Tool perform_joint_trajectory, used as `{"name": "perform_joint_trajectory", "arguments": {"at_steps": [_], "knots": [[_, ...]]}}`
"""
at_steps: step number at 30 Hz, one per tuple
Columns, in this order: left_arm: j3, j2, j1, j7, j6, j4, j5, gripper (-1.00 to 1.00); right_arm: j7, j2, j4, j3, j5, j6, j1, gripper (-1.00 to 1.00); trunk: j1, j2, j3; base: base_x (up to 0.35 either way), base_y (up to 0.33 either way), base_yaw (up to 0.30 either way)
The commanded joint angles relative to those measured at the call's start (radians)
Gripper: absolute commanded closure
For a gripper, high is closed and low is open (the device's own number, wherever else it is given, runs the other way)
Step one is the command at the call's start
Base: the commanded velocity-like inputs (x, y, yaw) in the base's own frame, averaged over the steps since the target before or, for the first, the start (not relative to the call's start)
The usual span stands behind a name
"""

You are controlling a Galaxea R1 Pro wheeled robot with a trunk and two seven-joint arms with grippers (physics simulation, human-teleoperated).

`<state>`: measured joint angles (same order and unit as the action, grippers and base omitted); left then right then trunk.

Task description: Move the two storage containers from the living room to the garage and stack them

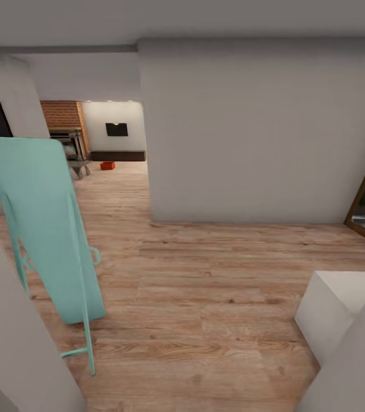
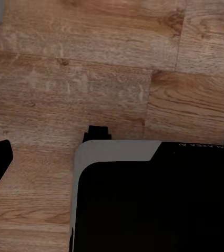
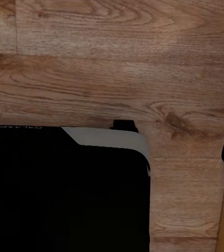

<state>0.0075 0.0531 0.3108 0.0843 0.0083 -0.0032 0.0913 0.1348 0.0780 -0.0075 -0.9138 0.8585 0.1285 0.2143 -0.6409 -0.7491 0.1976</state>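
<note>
The robot is in transit, not yet at the first pickup: the head view looks across light wood plank flooring past a big white wall toward the living room, where a brick fireplace shows through the opening. One storage container, small and orange-red, sits on the floor there, well ahead of both arms and far from any fingers; the second one I cannot pick out. A tall turquoise panel on legs stands close on the left side of the route. Both wrist views look down at planks and the robot's dark base, so whether the fingers are wide or narrow I cannot tell. The next move likely calls for driving through the opening, clear of the panel, up to the container.
</note>
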Motion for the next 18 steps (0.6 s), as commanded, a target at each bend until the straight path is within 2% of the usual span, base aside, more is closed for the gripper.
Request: {"name": "perform_joint_trajectory", "arguments": {"at_steps": [1, 18], "knots": [[0.000, 0.000, 0.001, 0.005, 0.001, 0.000, 0.009, -1.00, 0.004, 0.000, 0.000, -0.009, 0.008, 0.002, 0.000, -1.00, -0.001, -0.001, 0.001, 0.322, 0.000, 0.000], [0.000, -0.001, 0.001, 0.005, 0.001, 0.000, 0.008, -1.00, 0.005, 0.000, 0.000, -0.009, 0.008, 0.002, 0.000, -1.00, -0.001, -0.001, 0.001, 0.322, 0.000, 0.000]]}}
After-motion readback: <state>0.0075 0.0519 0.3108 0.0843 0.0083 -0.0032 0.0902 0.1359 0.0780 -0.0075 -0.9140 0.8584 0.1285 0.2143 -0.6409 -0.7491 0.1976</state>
